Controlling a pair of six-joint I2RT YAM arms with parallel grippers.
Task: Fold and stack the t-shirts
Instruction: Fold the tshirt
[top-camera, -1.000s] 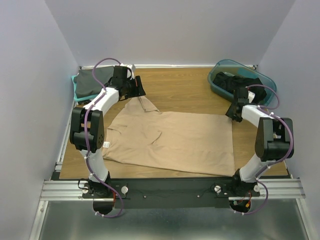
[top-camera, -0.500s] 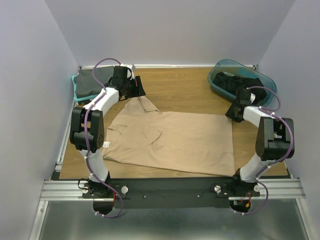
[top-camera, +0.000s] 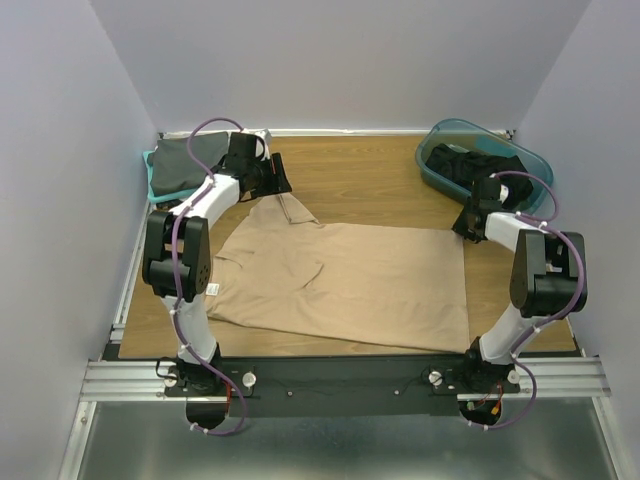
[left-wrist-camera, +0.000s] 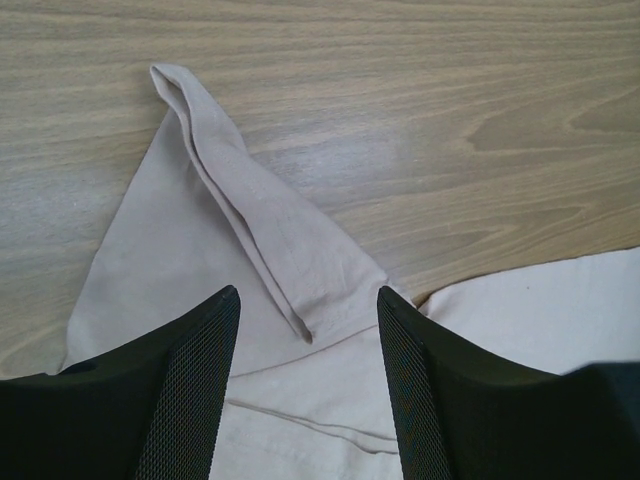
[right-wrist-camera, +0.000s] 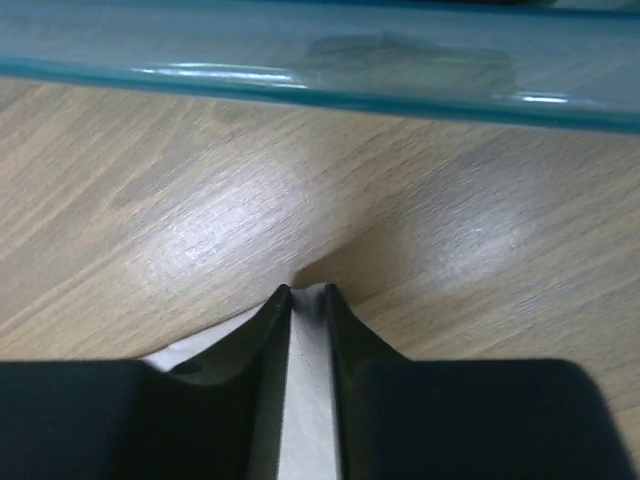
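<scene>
We see the right gripper (right-wrist-camera: 307, 292) narrower than before, pinching a corner of the tan shirt (top-camera: 370, 275) | left gripper (left-wrist-camera: 308, 293) gapes over its sleeve (left-wrist-camera: 250, 225)

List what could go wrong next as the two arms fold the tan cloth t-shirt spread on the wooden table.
1. The right gripper pinches only the very corner of the tan cloth t-shirt; so thin a bite may slip when lifted.
2. The left gripper hangs open over the folded-over sleeve, holding nothing; a one-sided pull could drag the shirt askew.
3. The teal plastic tub stands just beyond the right gripper; a lift that way may knock it.
</scene>
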